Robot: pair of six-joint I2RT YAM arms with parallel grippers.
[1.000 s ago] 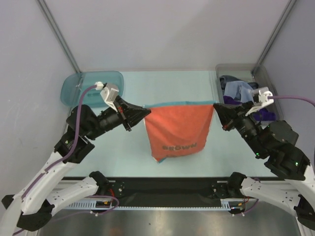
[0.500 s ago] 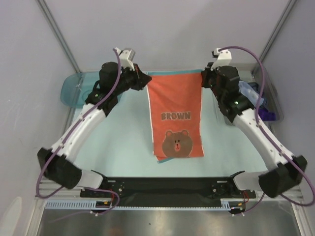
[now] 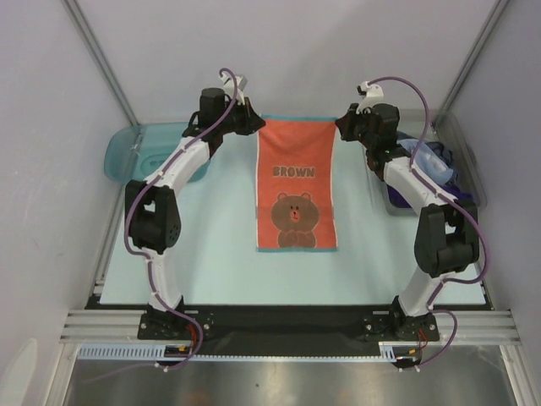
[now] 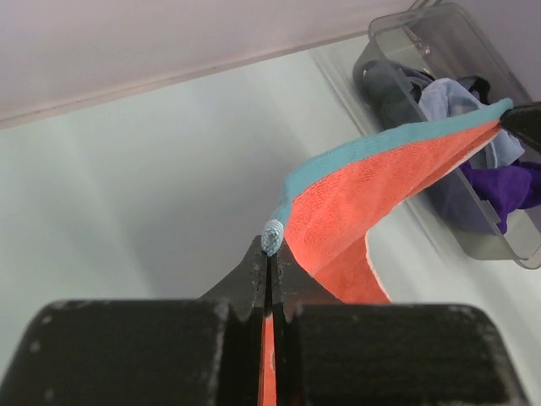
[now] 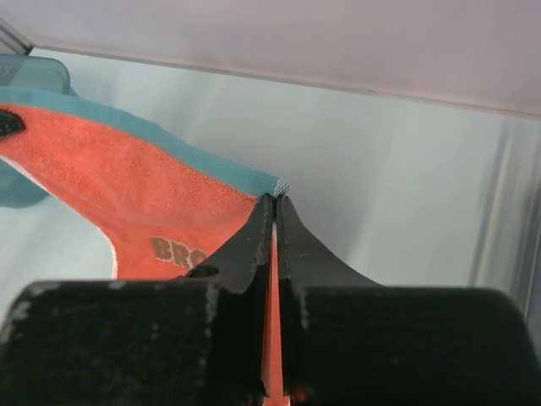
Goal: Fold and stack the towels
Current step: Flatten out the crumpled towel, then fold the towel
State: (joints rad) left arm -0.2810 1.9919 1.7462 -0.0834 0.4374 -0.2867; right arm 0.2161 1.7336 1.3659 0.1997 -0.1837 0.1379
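Gripping orange towel (image 3: pixel 296 194) — left claw (image 4: pixel 269 245) clamped on corner | right claw (image 5: pixel 274 203) clamped on opposite corner

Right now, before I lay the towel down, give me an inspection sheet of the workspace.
Surface: pale table, bare on both sides of the towel.
Job's things: orange towel stretched by its two far corners, bear print up, near end apparently on the table; other towels heaped in the bin.
Clutter: teal tray far left; clear bin far right.
Grippers: left gripper and right gripper each shut on a towel corner.
Cables: purple cables loop over both arms, off the towel.
Surroundings: plain walls, metal posts.
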